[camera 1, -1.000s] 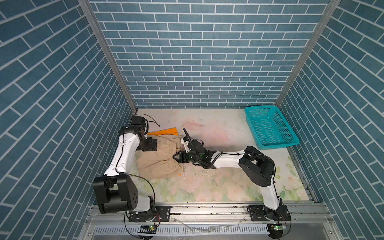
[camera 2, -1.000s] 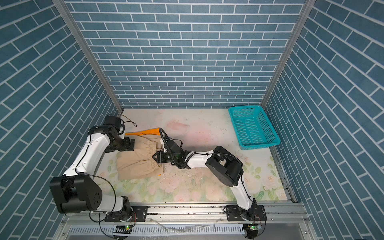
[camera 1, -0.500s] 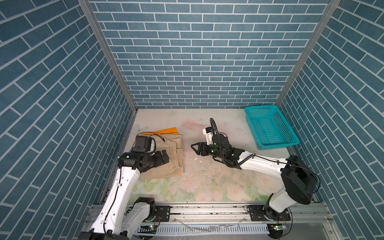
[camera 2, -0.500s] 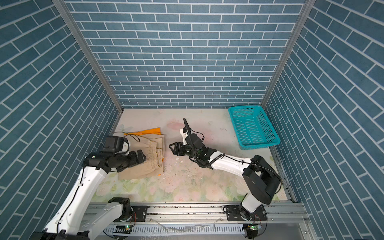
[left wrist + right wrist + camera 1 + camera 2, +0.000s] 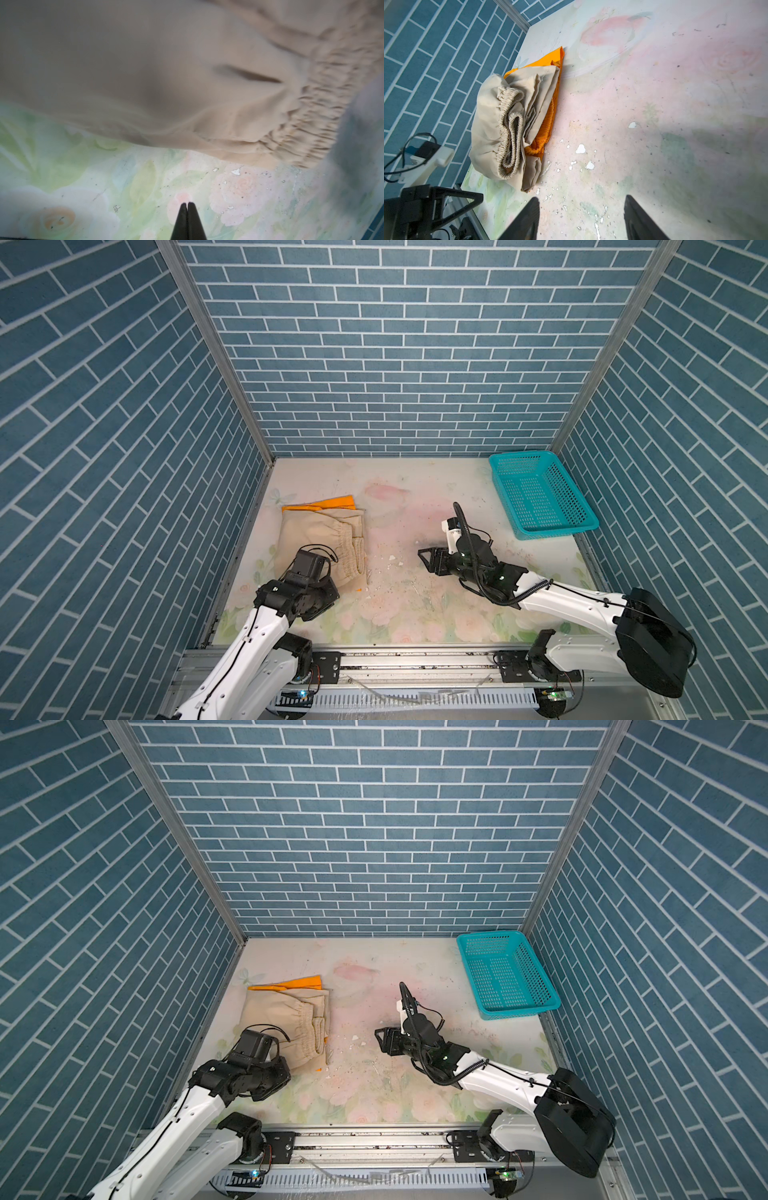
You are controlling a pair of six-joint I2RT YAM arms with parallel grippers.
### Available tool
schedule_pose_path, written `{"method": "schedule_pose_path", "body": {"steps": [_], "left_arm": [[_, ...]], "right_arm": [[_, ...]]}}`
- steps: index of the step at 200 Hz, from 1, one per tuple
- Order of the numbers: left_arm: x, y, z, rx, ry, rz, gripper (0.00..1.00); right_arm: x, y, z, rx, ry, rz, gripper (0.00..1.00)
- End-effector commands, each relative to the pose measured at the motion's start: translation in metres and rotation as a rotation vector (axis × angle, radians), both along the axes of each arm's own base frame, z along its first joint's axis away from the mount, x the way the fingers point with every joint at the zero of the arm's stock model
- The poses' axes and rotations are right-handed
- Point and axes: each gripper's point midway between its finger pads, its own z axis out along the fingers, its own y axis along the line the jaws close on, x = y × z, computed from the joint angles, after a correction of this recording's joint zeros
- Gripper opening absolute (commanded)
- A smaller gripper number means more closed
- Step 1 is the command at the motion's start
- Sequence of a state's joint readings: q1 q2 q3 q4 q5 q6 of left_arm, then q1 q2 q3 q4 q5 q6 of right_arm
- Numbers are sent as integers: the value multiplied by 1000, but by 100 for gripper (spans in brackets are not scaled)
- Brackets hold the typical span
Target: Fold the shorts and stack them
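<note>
The beige shorts lie folded at the table's left, gathered waistband facing the middle. They rest on the orange shorts, which show along the far edge and underneath. My left gripper is shut on nothing, just above the table and short of the near edge of the beige shorts. In both top views the left wrist hides its fingers. My right gripper stands open and empty above the table's middle, facing the stack.
A teal perforated basket with nothing in it stands at the back right. White paint chips speckle the flowered table between the stack and my right gripper. Brick-patterned walls close in the left, back and right sides.
My left arm has drawn back from the far left side to the stack's near edge, and its gripper has shut. My right gripper has pulled away from the shorts toward the table's middle.
</note>
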State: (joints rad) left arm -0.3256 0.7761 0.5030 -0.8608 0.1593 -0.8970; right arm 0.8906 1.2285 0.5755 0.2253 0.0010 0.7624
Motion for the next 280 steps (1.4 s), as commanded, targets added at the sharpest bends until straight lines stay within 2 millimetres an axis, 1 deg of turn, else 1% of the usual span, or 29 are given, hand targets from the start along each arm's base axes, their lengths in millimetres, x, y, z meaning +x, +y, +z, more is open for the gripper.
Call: {"method": "schedule_pose_path", "body": {"steps": [1,31,66,78,97,109,116,131,143,148,151,173,182,219,242,253,263,280], "left_arm": [[10,3,-8,33,-18,40,0],[17,12,-21,107,-12,38,0],[42,11,-30,153,-48,1,0],[53,8,-29,169,-67,-30,0],[68,13,-30,225,-52,-60,0],[79,16,-35,238,-30,-79,0],[85,17,-40,221,-13,-78,0],[105,12,-50,138,-11,-83,0],[122,12,-50,138,-21,-105,0],[124,16,-52,170,-5,-123,0],[133,17,-47,187,-18,-130,0],[157,33,-39,290,20,-193,0],[167,38,-43,298,35,-218,0],[196,75,-62,319,121,-230,0],[217,93,-63,271,100,-184,0],[229,96,-63,258,88,-180,0],[243,96,-60,255,63,-181,0],[266,90,-53,222,4,-182,0]], "right_arm": [[3,-10,5,13,-7,-49,65],[2,-14,5,9,-8,-51,65],[1,-19,0,1,4,-56,65],[1,-21,0,-3,5,-60,65],[1,-24,-1,-8,6,-66,65],[2,-26,0,-11,6,-72,65],[2,-27,0,-15,9,-74,64],[3,-29,1,-20,12,-76,64],[4,-30,1,-29,16,-80,64],[4,-30,1,-33,17,-79,64],[4,-31,2,-34,18,-81,64],[7,-32,3,-44,20,-88,64],[8,-32,5,-44,17,-93,64],[16,-32,9,-59,20,-105,64],[20,-32,13,-81,17,-108,64],[24,-33,14,-96,15,-112,64],[28,-36,15,-113,18,-115,64],[36,-43,16,-138,22,-125,65]]}}
